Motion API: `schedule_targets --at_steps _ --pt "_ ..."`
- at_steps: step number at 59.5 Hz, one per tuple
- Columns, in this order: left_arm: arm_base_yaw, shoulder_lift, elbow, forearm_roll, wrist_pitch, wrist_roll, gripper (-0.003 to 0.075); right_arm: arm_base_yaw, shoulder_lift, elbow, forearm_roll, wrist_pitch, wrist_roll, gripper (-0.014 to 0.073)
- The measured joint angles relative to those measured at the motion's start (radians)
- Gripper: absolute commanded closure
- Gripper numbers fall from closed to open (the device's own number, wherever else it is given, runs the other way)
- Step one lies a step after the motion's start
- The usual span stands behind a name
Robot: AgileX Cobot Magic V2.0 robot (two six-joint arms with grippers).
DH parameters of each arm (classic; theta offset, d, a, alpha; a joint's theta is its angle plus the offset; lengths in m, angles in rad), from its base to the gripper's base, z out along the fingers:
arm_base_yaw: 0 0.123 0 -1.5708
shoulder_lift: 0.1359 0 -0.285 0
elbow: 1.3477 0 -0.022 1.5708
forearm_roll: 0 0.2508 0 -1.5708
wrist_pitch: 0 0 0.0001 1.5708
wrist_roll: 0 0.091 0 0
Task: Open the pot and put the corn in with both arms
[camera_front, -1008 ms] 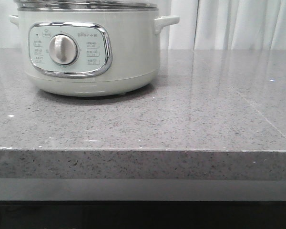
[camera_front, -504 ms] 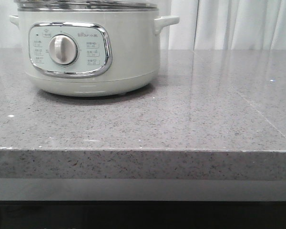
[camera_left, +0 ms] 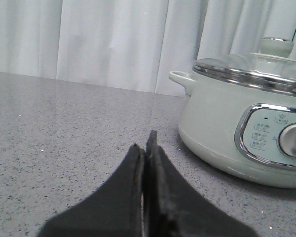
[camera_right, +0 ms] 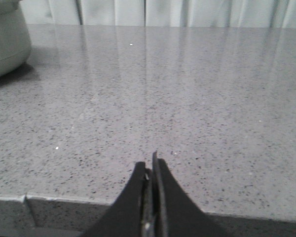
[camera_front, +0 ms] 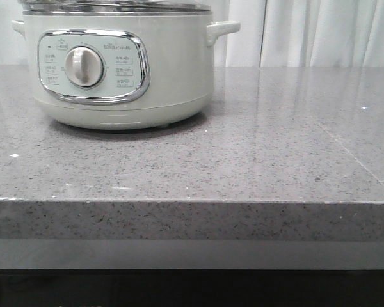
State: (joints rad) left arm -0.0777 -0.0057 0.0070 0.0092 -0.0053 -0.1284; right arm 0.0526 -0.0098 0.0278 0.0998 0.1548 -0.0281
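Observation:
The pale cream-green pot (camera_front: 121, 70) stands at the back left of the grey stone counter (camera_front: 256, 160), its steel-rimmed lid (camera_left: 251, 74) on it and the knob (camera_left: 276, 47) on top. The dial (camera_front: 84, 66) faces the front. My left gripper (camera_left: 146, 143) is shut with nothing in it, low over the counter, to the pot's left. My right gripper (camera_right: 149, 163) is shut and empty too, near the counter's front edge, with only a bit of the pot (camera_right: 7, 39) showing in its view. The corn is out of view. Neither gripper shows in the front view.
White curtains (camera_front: 307, 32) hang behind the counter. The counter's front edge (camera_front: 192, 203) runs across the front view. Bare grey stone stretches right of the pot.

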Motion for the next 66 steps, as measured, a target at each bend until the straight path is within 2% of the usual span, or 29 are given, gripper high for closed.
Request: schedule_targets --at_steps 51,66 --pt "0.0 0.0 0.0 0.0 0.0 0.0 0.0741 0.0 0.0 0.0 0.0 0.0 0.0 0.0713" --pt "0.0 0.0 0.0 0.0 0.0 0.0 0.0741 0.0 0.0 0.0 0.0 -0.099 0.0 0.0713"
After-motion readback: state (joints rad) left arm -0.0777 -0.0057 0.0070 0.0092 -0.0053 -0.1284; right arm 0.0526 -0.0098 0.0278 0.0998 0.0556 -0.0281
